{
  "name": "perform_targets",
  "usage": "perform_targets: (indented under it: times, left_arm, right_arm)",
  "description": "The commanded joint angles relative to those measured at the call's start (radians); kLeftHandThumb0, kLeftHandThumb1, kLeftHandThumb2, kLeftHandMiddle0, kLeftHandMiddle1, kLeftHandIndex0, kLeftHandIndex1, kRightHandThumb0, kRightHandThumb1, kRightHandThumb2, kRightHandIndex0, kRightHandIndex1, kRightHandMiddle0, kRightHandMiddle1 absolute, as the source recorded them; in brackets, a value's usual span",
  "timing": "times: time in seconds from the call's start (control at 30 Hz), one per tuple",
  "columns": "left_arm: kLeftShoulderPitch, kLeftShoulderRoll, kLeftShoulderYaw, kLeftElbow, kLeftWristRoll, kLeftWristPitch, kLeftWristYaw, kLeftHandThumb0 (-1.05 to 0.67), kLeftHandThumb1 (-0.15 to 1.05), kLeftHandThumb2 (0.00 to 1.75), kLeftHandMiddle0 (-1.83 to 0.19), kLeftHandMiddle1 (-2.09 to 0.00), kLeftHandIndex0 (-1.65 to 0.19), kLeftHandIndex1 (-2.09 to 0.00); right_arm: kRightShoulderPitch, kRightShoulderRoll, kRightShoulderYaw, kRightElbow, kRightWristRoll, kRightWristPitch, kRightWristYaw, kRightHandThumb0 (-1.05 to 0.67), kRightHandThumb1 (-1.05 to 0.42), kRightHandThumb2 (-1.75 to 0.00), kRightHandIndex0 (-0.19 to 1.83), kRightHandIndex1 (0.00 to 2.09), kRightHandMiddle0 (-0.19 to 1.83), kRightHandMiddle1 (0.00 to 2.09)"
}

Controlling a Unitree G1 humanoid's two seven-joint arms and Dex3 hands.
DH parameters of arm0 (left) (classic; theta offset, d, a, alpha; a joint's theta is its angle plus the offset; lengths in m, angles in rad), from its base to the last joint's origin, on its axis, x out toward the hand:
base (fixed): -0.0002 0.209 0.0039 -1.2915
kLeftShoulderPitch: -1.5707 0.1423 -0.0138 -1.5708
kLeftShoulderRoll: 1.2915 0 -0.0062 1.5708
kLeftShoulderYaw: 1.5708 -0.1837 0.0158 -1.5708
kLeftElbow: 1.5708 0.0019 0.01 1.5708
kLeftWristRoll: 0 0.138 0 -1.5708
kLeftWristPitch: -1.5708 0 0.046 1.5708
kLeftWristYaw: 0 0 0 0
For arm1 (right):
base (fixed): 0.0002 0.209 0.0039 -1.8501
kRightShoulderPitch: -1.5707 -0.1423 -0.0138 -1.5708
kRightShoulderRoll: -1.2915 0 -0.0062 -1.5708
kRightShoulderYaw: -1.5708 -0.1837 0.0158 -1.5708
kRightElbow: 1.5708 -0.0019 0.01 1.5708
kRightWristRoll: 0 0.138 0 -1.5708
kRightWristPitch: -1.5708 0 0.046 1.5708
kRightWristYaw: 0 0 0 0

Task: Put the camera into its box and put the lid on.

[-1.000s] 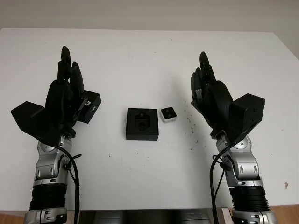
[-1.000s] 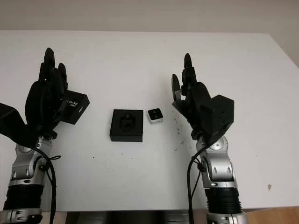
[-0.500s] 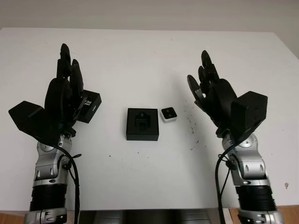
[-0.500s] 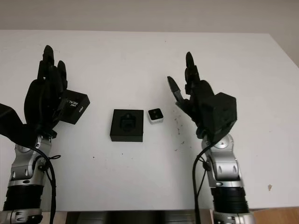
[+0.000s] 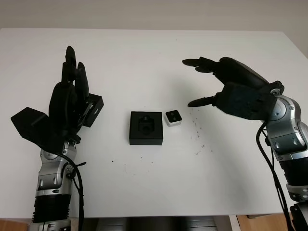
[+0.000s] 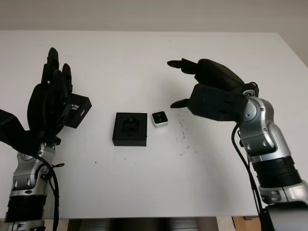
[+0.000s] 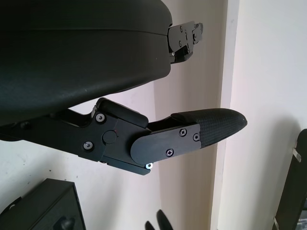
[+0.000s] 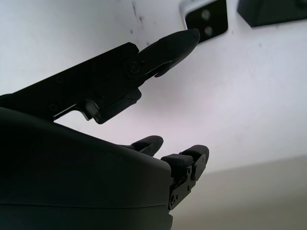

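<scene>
White table [image 5: 144,192], holding one black box [image 5: 146,127], open, its moulded recess facing up, presumably so the camera could be dropped straight in. Camera [image 5: 173,117]: small, white-edged, dark face turned up, lying flat just right of the box and near its far corner; body roughly square, so no clear long axis; edges slightly skewed to the box's. Lid [image 5: 92,110]: black, printed top, well left of the box, partly behind the left hand. Left hand [image 5: 67,103]: open, holding nothing, raised beside the lid, likely parked. Right hand [image 5: 226,89]: open, holding nothing, turned sideways above the table right of the camera, apparently posed to reach it; its thumb tip's height over the camera was hard to judge.
</scene>
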Motion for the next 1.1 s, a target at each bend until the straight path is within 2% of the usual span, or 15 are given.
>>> perform_targets:
  times: [0.0, 0.1, 0.13, 0.23, 0.3, 0.53, 0.6, 0.63, 0.73, 0.77, 0.87, 1.07]
  left_arm:
    - [0.006, 0.003, 0.001, -0.017, -0.002, 0.001, -0.004, -0.73, 1.05, 0.66, 0.19, 0.0, 0.19, 0.0]
    - [0.006, 0.001, -0.001, -0.02, 0.001, 0.005, -0.001, -0.73, 1.05, 0.67, 0.19, 0.0, 0.19, 0.0]
    - [0.006, 0.0, -0.002, -0.021, 0.002, 0.006, 0.0, -0.73, 1.05, 0.67, 0.19, 0.0, 0.19, 0.0]
    - [0.006, -0.002, -0.001, -0.023, -0.003, 0.009, 0.0, -0.73, 1.05, 0.68, 0.19, 0.0, 0.19, 0.0]
    - [0.004, -0.003, -0.001, -0.022, -0.002, 0.011, 0.001, -0.73, 1.05, 0.68, 0.19, 0.0, 0.19, 0.0]
    - [-0.002, -0.007, -0.004, -0.021, 0.003, 0.01, 0.005, -0.72, 1.05, 0.68, 0.19, 0.0, 0.19, 0.0]
    - [-0.002, -0.009, -0.004, -0.022, 0.0, 0.013, 0.005, -0.72, 1.05, 0.67, 0.19, 0.0, 0.19, 0.0]
    - [-0.002, -0.009, -0.004, -0.023, -0.001, 0.014, 0.005, -0.72, 1.05, 0.67, 0.19, 0.0, 0.19, 0.0]
    - [-0.006, -0.007, -0.005, -0.013, 0.001, 0.01, -0.001, -0.72, 1.05, 0.67, 0.19, 0.0, 0.19, 0.0]
    - [-0.007, -0.007, -0.004, -0.012, 0.003, 0.009, 0.0, -0.73, 1.05, 0.67, 0.19, 0.0, 0.19, 0.0]
    - [-0.007, -0.008, -0.005, -0.012, 0.004, 0.008, 0.001, -0.73, 1.05, 0.67, 0.19, 0.0, 0.19, 0.0]
    - [-0.01, -0.007, -0.004, -0.01, 0.002, 0.011, 0.001, -0.73, 1.05, 0.66, 0.19, 0.0, 0.19, 0.0]
  right_arm:
    - [-0.025, -0.018, 0.015, 0.024, -0.009, -0.01, 0.02, -0.55, -0.77, -0.04, 0.39, 0.27, 0.3, 0.23]
    - [-0.033, -0.017, 0.033, 0.075, -0.025, -0.065, 0.014, -0.58, -0.75, -0.04, 0.44, 0.31, 0.34, 0.24]
    - [-0.034, -0.015, 0.036, 0.091, -0.026, -0.084, 0.012, -0.59, -0.75, -0.05, 0.4, 0.39, 0.35, 0.24]
    - [-0.038, -0.007, 0.037, 0.124, -0.025, -0.111, 0.008, -0.61, -0.75, -0.05, 0.1, 1.0, 0.35, 0.25]
    - [-0.039, -0.002, 0.038, 0.142, -0.026, -0.122, 0.003, -0.62, -0.75, -0.05, 0.01, 1.21, 0.37, 0.25]
    - [-0.019, -0.002, 0.051, 0.245, -0.031, -0.288, -0.074, -0.66, -0.76, -0.06, -0.15, 1.58, 0.41, 0.29]
    - [-0.014, -0.009, 0.058, 0.268, -0.042, -0.334, -0.095, -0.69, -0.78, -0.06, -0.16, 1.32, 0.42, 0.31]
    - [-0.013, -0.011, 0.059, 0.277, -0.043, -0.346, -0.099, -0.7, -0.8, -0.06, -0.11, 1.02, 0.4, 0.31]
    - [-0.01, -0.007, 0.05, 0.314, -0.024, -0.392, -0.112, -0.7, -0.82, -0.06, 0.02, 0.47, 0.37, 0.33]
    - [-0.007, -0.004, 0.045, 0.326, -0.015, -0.408, -0.12, -0.71, -0.82, -0.05, 0.04, 0.37, 0.37, 0.34]
    - [0.002, 0.001, 0.034, 0.348, 0.014, -0.434, -0.13, -0.7, -0.82, -0.05, 0.03, 0.24, 0.37, 0.35]
    - [0.021, 0.007, 0.03, 0.364, 0.039, -0.447, -0.139, -0.67, -0.83, -0.06, -0.01, 0.13, 0.34, 0.34]
